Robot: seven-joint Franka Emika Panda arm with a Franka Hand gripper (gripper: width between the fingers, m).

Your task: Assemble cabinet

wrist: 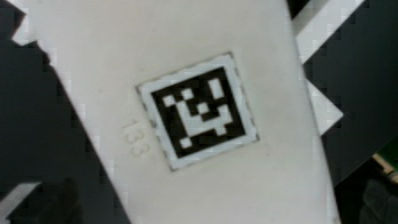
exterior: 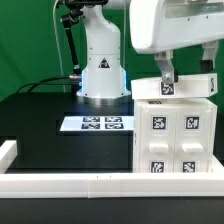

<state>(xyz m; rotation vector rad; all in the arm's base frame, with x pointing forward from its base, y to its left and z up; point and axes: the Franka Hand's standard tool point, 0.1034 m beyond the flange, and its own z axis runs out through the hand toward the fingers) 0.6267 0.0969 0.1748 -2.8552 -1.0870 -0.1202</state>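
One cabinet (exterior: 175, 138) | tool (exterior: 186, 72) at its top, open | marker board (exterior: 100, 123) near | rail (exterior: 90, 184) in front

In the exterior view the arm's wrist housing (exterior: 170, 25) runs off the top edge. The cabinet (exterior: 175, 140) ends just short of the exterior view's right edge; its lower part sits behind the white rail (exterior: 60, 184), which itself runs off the picture's edges. The gripper (exterior: 186, 74) hangs just over the cabinet's top panel (exterior: 190, 92); whether its fingers touch that panel is too small to tell. The tags on the marker board (exterior: 100, 123) are too small to read. In the wrist view a white panel (wrist: 107, 80) fills the picture, blurred and cut off by the edges; the embossed marks (wrist: 135, 135) beside its tag (wrist: 201, 108) cannot be read; a dark shape (wrist: 381, 170) at the border cannot be identified.
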